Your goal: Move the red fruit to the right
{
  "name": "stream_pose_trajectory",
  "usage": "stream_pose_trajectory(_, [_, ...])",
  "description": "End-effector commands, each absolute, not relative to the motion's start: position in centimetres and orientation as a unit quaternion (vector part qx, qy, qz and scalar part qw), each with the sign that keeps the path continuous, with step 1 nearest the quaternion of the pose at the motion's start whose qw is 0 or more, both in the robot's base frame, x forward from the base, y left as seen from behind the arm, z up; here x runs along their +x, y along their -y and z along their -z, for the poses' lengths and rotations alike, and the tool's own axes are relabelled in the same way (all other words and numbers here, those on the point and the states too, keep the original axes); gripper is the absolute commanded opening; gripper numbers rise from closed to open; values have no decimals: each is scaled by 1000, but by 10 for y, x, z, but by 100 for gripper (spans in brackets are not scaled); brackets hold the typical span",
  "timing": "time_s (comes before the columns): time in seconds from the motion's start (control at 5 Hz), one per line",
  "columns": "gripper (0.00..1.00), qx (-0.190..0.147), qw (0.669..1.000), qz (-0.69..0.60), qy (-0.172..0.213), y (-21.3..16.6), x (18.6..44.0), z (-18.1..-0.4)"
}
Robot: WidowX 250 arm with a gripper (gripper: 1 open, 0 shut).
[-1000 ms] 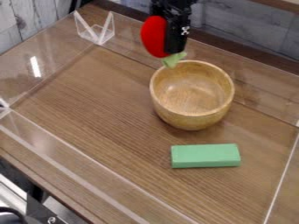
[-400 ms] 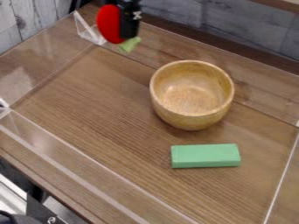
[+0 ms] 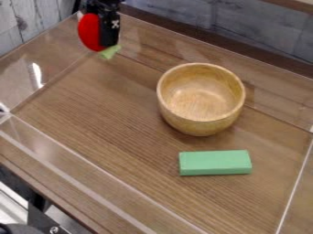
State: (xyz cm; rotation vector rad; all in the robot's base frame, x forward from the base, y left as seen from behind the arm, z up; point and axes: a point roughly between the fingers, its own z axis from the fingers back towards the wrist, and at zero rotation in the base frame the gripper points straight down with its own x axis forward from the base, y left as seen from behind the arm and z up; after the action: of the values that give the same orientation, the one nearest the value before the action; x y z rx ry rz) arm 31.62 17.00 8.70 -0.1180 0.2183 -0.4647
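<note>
The red fruit (image 3: 91,31), a glossy red toy strawberry with a green cap (image 3: 109,53) pointing down-right, hangs in the air at the upper left of the view. My black gripper (image 3: 102,23) is shut on it from above and holds it well above the wooden table, near the back left corner. The gripper's upper part runs out of the top of the frame.
A wooden bowl (image 3: 202,97) stands right of centre. A flat green rectangular block (image 3: 215,163) lies in front of the bowl. Clear plastic walls (image 3: 37,69) ring the wooden table (image 3: 110,128), with a clear stand at the back left.
The gripper has carried the strawberry leftward, from above the bowl's back rim to the table's back left corner. Bowl and green block have not moved.
</note>
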Motion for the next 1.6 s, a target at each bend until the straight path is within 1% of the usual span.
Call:
stream_pose_trajectory(0.0, [0, -34, 966, 245, -77, -174, 299, -122])
stream_pose_trajectory(0.2, [0, -43, 962, 259, -73, -170, 293, -100])
stream_pose_trajectory(0.4, [0, -57, 960, 266, -60, -166, 293, -78])
stream_pose_trajectory(0.8, [0, -55, 941, 330, -51, -170, 322, -76])
stream_pose_trajectory(1.2, [0, -60, 956, 283, -47, -173, 316, -77])
stream_pose_trajectory(1.4, [0, -61, 958, 278, -48, -166, 318, -71])
